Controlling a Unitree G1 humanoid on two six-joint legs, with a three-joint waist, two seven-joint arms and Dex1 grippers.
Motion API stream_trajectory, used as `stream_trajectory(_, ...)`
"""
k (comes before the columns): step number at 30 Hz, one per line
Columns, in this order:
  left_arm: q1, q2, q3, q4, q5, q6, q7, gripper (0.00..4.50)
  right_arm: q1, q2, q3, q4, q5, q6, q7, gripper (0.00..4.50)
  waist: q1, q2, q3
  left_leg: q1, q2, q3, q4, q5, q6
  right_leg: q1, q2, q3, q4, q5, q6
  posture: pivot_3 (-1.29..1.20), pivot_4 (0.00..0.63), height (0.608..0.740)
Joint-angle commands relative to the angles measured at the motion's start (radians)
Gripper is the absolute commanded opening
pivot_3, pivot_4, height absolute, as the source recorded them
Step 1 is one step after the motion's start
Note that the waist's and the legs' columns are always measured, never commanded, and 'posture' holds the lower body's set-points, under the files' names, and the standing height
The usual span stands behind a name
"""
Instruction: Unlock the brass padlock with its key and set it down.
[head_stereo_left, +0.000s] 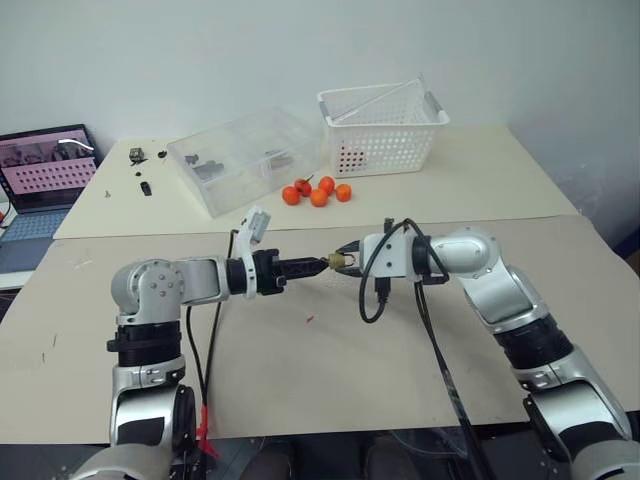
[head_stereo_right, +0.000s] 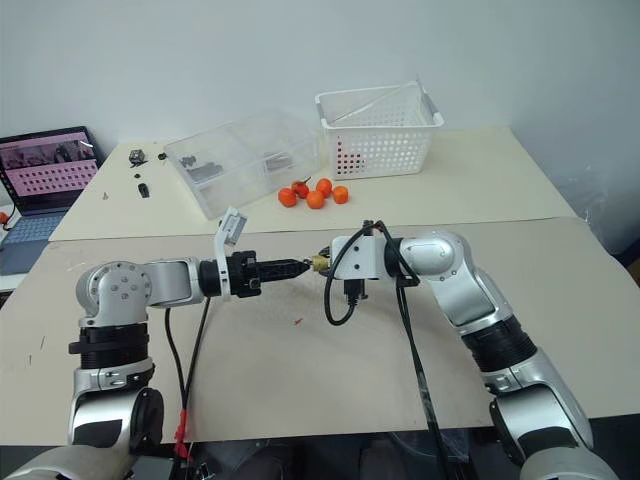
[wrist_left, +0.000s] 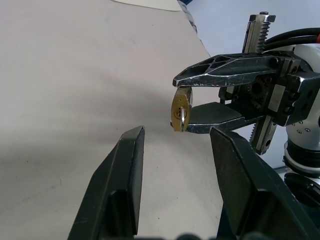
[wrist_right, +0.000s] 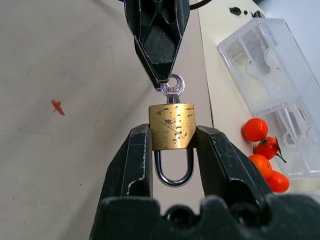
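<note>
Padlock (wrist_right: 172, 127): pinched by right claw (wrist_right: 172, 145) above the tabletop (head_stereo_left: 300, 370), shackle toward the wrist. Key (wrist_right: 173, 90): seated in padlock, bow at the tips of the left claw (wrist_left: 175, 150), which stands spread.

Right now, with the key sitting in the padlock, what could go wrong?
The left gripper has its jaws open at the key, not clamped: closing off-centre could knock it from the brass padlock. The right gripper pinches the padlock by its sides above the table; a twist might swivel or drop it.
</note>
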Motion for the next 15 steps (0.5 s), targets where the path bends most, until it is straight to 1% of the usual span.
stream_trajectory(1, -0.029, 0.001, -0.001, -0.012, -0.013, -0.019, -0.008, 2.18, -0.021, -0.004, -0.029, -0.055, 0.009, 0.012, -0.008, 0.90, 0.000, 0.000, 0.000, 0.000, 0.000, 0.000, 0.000, 0.000, 0.000, 0.000, 0.000, 0.000, 0.000, 0.000, 0.000, 0.00, 0.150, 0.740)
stream_trajectory(11, -0.056, 0.034, -0.009, 0.023, -0.005, -0.046, -0.036, 2.18, 0.008, -0.013, -0.029, -0.078, 0.006, 0.023, -0.015, 0.90, 0.000, 0.000, 0.000, 0.000, 0.000, 0.000, 0.000, 0.000, 0.000, 0.000, 0.000, 0.000, 0.000, 0.000, 0.000, 0.00, 0.150, 0.740)
stream_trajectory(12, -0.058, 0.037, -0.010, 0.027, -0.005, -0.048, -0.039, 1.67, 0.008, -0.013, -0.029, -0.078, 0.006, 0.023, -0.016, 0.90, -0.001, 0.000, 0.000, 0.000, 0.000, 0.000, 0.000, 0.000, 0.000, 0.000, 0.000, 0.000, 0.000, 0.000, 0.000, 0.00, 0.150, 0.740)
stream_trajectory(13, -0.059, 0.040, -0.011, 0.030, -0.006, -0.051, -0.040, 1.42, 0.008, -0.014, -0.029, -0.079, 0.006, 0.024, -0.016, 0.90, -0.001, 0.000, 0.000, 0.000, 0.000, 0.000, 0.000, 0.000, 0.000, 0.000, 0.000, 0.000, 0.000, 0.000, 0.000, 0.00, 0.150, 0.740)
stream_trajectory(14, -0.060, 0.041, -0.011, 0.032, -0.006, -0.053, -0.042, 0.98, 0.009, -0.014, -0.029, -0.079, 0.006, 0.024, -0.017, 0.90, 0.000, 0.000, 0.000, 0.000, 0.000, 0.000, 0.000, 0.000, 0.000, 0.000, 0.000, 0.000, 0.000, 0.000, 0.000, 0.00, 0.150, 0.740)
stream_trajectory(15, -0.061, 0.042, -0.012, 0.033, -0.006, -0.055, -0.043, 0.65, 0.009, -0.014, -0.029, -0.079, 0.006, 0.025, -0.018, 0.90, 0.000, 0.000, 0.000, 0.000, 0.000, 0.000, 0.000, 0.000, 0.000, 0.000, 0.000, 0.000, 0.000, 0.000, 0.000, 0.00, 0.150, 0.740)
